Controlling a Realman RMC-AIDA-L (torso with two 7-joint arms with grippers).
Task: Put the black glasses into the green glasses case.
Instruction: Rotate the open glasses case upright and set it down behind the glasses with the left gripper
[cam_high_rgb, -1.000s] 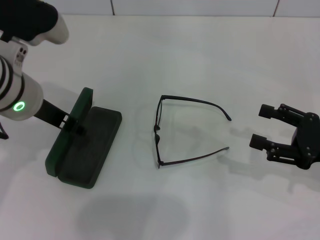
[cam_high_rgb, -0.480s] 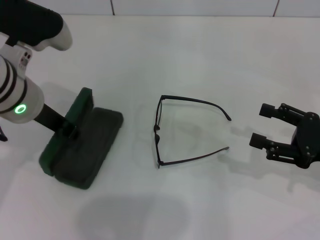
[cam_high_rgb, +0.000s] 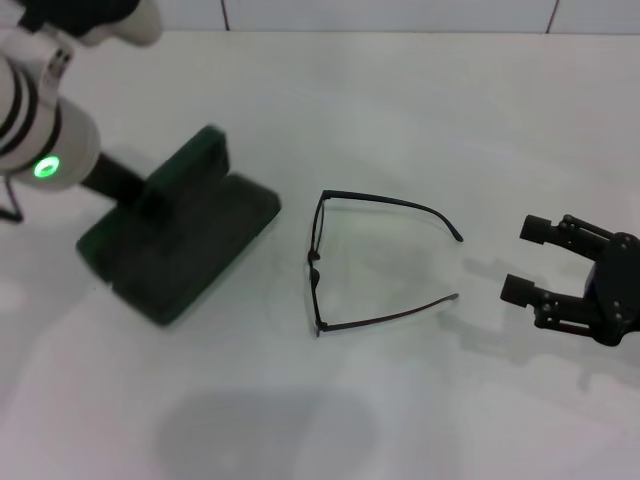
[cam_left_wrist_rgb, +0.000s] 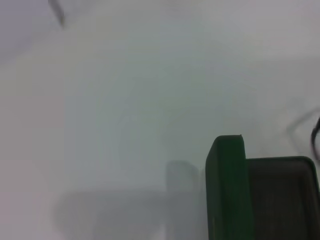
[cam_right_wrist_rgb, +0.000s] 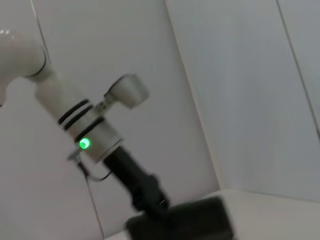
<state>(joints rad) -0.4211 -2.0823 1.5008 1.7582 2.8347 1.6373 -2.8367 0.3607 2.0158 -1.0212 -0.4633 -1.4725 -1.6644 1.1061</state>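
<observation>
Now green glasses case (cam_high_rgb: 180, 235) nearer black glasses (cam_high_rgb: 375, 262) than before

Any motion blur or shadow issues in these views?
Head view: the green glasses case and the left gripper on it are smeared by motion; the black glasses and the open right gripper stay crisp, with a soft shadow on the table. Left wrist view: hazy, case edge sharp. Right wrist view: the left arm is slightly blurred.

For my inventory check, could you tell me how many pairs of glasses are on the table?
1: the black glasses lie unfolded mid-table, between the open green glasses case and the right gripper. None visible elsewhere.
</observation>
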